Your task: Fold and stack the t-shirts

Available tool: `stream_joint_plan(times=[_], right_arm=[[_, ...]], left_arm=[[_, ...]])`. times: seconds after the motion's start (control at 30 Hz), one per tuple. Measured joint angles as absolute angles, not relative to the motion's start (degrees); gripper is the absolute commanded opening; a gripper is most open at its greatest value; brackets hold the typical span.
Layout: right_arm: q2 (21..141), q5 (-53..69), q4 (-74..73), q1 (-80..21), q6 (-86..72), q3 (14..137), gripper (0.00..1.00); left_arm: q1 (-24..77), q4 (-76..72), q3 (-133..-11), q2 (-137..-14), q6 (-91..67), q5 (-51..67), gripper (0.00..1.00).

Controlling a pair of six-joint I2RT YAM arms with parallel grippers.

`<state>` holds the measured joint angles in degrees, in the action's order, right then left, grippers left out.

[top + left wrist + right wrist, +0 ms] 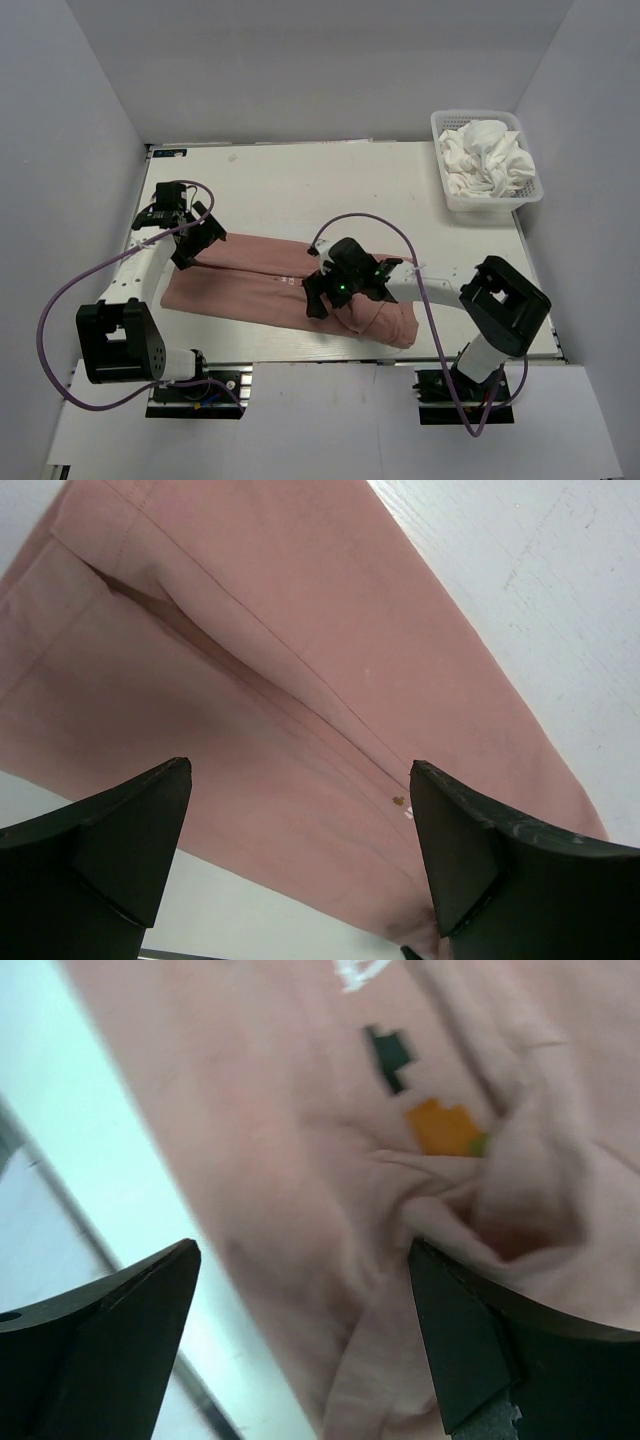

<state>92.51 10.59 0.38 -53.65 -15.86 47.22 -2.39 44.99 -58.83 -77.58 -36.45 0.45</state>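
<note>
Top external view: the dusty pink t-shirt (pixel 250 285) lies as a long folded band across the desk (pixel 300 180), running from 9 o'clock toward 4 o'clock. The left hand (pixel 192 250) hangs open over its 9 o'clock end. The right hand (pixel 318 298) is open above bunched cloth by the chest graphic (pixel 440 1125). The cloth is probably light and limp, so pinch both layers at the end corners. White t-shirts (pixel 485 155) fill the mesh basket (pixel 490 203) at 2 o'clock.

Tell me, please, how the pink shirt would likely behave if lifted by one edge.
The pink shirt would probably droop and unfold: it lies as a long folded strip, with soft creases bunched near its graphic. Pushed, it would probably wrinkle rather than slide over the table.
</note>
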Motion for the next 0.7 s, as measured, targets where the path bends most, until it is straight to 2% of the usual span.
stream_joint_plan(times=[0.2, 0.5, 0.7], right_arm=[[89.9, 15.9, 0.5, -54.4, -14.9, 47.0, 0.90], [67.1, -3.0, -7.1, -53.2, -24.1, 44.4, 0.90], [64.8, -7.2, -16.0, -52.3, -32.9, 36.6, 0.90]], left_arm=[[-2.4, 45.0, -58.8, -77.6, -36.4, 0.5, 1.00], [-1.7, 43.1, -58.8, -80.4, -36.4, 4.1, 1.00], [1.5, 41.5, -58.8, -91.8, -36.5, 4.2, 1.00]])
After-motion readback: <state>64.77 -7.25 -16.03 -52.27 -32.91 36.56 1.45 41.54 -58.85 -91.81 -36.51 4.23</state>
